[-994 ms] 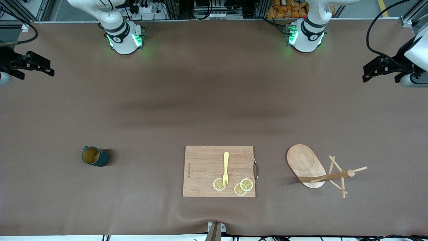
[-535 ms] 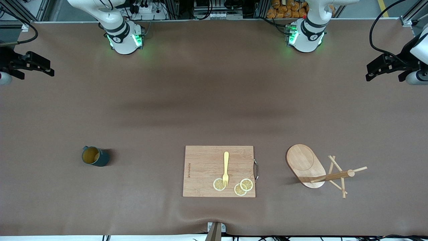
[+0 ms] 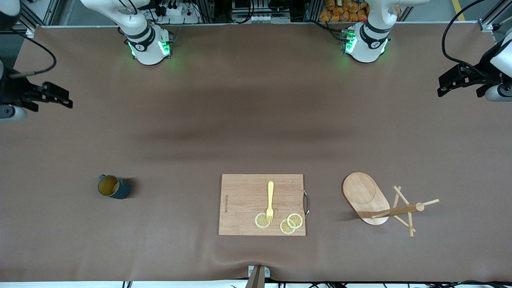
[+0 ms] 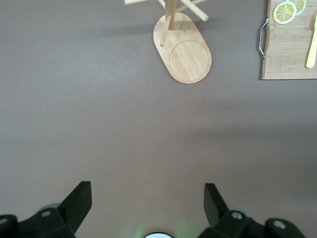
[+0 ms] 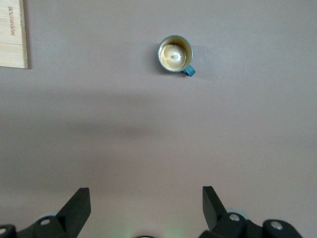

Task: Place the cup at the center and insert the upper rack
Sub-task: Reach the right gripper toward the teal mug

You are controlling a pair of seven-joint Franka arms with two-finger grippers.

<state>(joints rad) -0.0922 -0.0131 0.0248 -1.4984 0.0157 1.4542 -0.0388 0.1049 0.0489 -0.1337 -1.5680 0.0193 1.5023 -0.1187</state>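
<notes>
Upper rack [image 3: 374, 202]: light wooden mug tree standing toward the left arm's end of the table, oval base flat on the cloth, post and thin pegs seen foreshortened from above. In the left wrist view [image 4: 184, 47] the post's tip and upper pegs are cut off at the picture's edge.
Table [image 3: 248, 120]: long, covered in brown cloth.
Cutting board [image 3: 262, 204]: rectangular wood, between rack and cup, metal handle on the side facing the rack. Both wrist views show only a corner of it.
Left gripper [image 3: 460, 82]: up over the table's edge at the left arm's end, partly cut off by the frame; fingers spread wide, nothing between them [image 4: 147, 206].
Right gripper [image 3: 50, 96]: up over the edge at the right arm's end; fingers wide apart, empty [image 5: 143, 206].
Cup [image 3: 113, 187]: dark teal mug, upright, toward the right arm's end, well apart from the board; yellowish inside, handle barely visible.
Fork [image 3: 270, 201]: yellow, lying on the board, tines on a lemon slice.
Lemon slices [image 3: 291, 223]: three, on the board's nearer edge.
</notes>
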